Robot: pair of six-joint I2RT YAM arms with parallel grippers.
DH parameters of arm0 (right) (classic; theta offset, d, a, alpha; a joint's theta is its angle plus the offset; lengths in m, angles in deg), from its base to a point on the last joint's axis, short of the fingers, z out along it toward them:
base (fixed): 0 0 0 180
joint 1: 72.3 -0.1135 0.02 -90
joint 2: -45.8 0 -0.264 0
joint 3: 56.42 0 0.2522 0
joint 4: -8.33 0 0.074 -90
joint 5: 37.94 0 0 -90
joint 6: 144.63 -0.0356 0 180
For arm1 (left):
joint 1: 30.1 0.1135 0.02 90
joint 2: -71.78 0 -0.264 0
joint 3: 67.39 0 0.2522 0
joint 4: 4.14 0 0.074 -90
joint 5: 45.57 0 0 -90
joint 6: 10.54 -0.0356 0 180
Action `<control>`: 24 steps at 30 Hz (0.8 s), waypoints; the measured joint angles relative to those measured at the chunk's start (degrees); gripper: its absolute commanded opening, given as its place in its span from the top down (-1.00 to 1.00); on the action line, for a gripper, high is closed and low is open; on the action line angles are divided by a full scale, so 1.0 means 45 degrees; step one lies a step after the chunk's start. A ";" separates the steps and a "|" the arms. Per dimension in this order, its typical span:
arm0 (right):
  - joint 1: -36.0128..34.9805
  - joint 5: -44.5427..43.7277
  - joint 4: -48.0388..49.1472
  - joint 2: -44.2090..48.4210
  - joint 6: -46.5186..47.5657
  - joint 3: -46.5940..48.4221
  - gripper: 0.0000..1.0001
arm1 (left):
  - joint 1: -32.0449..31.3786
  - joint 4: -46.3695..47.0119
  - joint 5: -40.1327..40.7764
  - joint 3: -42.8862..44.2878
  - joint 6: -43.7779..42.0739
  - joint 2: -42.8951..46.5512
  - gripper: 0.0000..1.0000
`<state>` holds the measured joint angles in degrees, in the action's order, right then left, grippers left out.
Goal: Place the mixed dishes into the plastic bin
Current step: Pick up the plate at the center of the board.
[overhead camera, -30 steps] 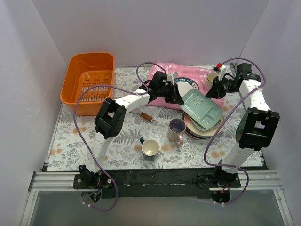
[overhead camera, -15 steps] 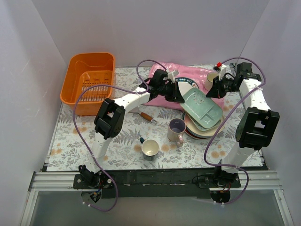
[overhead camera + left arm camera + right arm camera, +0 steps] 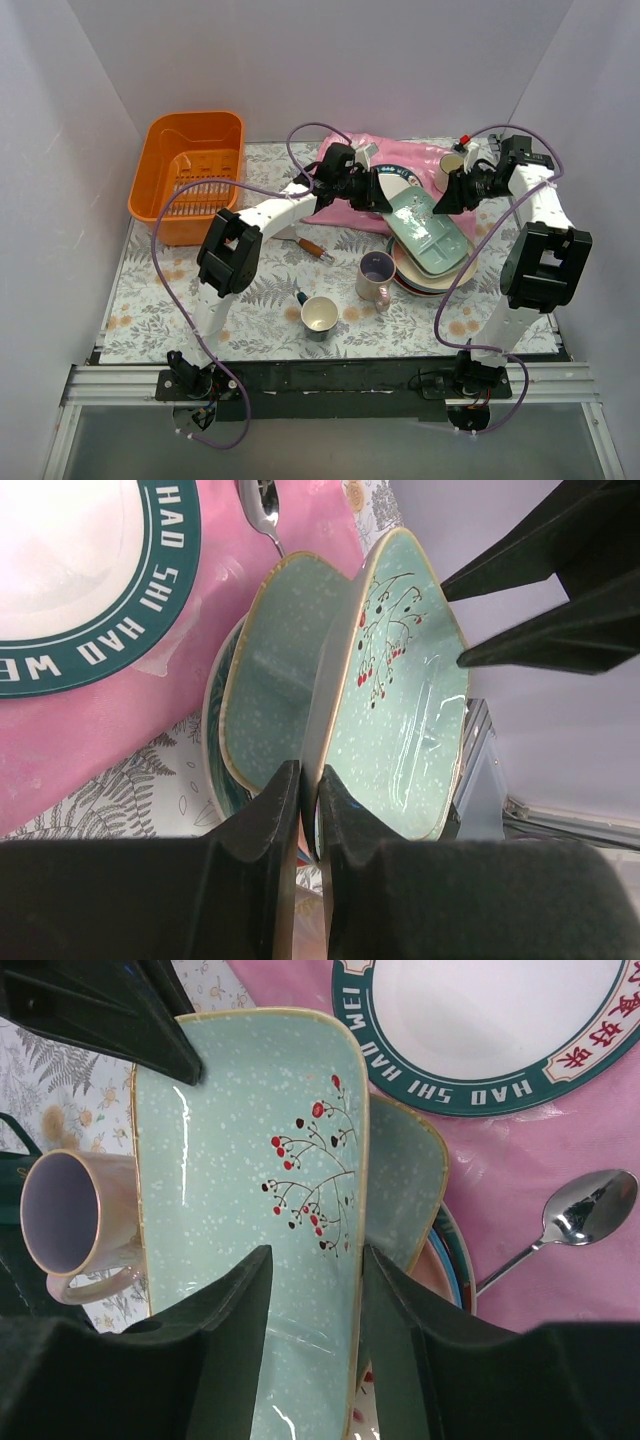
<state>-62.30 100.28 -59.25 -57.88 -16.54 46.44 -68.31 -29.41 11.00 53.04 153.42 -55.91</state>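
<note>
In the left wrist view my left gripper (image 3: 308,776) is shut on the near rim of a mint-green tray-plate (image 3: 400,680) with a red berry sprig, which tilts up off a second mint tray (image 3: 270,670). My right gripper (image 3: 316,1255) stands open astride the same tray's (image 3: 250,1160) opposite rim, one finger over its face, one outside. From above, both grippers (image 3: 383,197) (image 3: 443,203) flank the tray (image 3: 430,232) on a stack of plates (image 3: 415,280). A lilac mug (image 3: 377,277) and a grey-white mug (image 3: 320,315) stand nearer. The orange plastic bin (image 3: 190,175) sits far left, with no dishes in it.
A pink cloth (image 3: 345,215) at the back carries a teal-rimmed white plate (image 3: 400,180) and a spoon (image 3: 590,1210). A cream mug (image 3: 450,170) stands behind my right gripper. A wooden-handled knife (image 3: 310,245) lies left of the lilac mug. White walls close three sides.
My right gripper has opened and let go of the mint tray's rim. The left gripper stays shut on the tray, which has shifted slightly.
</note>
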 measured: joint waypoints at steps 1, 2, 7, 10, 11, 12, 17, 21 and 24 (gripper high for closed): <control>0.0000 0.0049 -0.0092 -0.0010 0.0010 0.0063 -0.15 | 0.0000 0.0029 0.0000 0.0000 0.0000 0.0005 1.00; 0.0000 0.0097 -0.0170 -0.0019 0.0010 0.0126 -0.26 | 0.0000 0.0097 0.0000 0.0000 0.0024 0.0010 1.00; -0.0005 0.0442 -0.0510 -0.0087 0.0053 0.0355 -0.42 | 0.0034 0.1010 -0.0019 -0.0602 0.0491 0.0311 1.00; -0.0015 0.0636 -0.0782 -0.0146 0.0053 0.0544 -0.44 | 0.0107 0.1564 -0.0005 -0.1316 0.0831 0.0855 1.00; -0.0015 0.0675 -0.0821 -0.0175 0.0044 0.0622 -0.44 | 0.0146 0.1744 -0.0019 -0.1506 0.0937 0.1039 1.00; -0.0024 0.0704 -0.0889 -0.0209 0.0039 0.0699 -0.44 | 0.0185 0.1889 -0.0044 -0.1617 0.1035 0.1214 1.00; -0.0063 0.1098 -0.1331 -0.0476 -0.0126 0.1302 -0.42 | 0.0389 0.2759 -0.0311 -0.1802 0.1433 0.1885 1.00; -0.0073 0.1545 -0.1642 -0.0627 -0.0277 0.2016 -0.39 | 0.0510 0.3099 -0.0457 -0.1894 0.1535 0.2021 1.00; -0.0073 0.1928 -0.1841 -0.0641 -0.0413 0.2433 -0.35 | 0.0583 0.3152 -0.0612 -0.1909 0.1549 0.2045 1.00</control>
<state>-62.63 108.96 -67.54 -60.77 -18.40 57.39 -65.69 -15.22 8.24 44.45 160.39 -46.71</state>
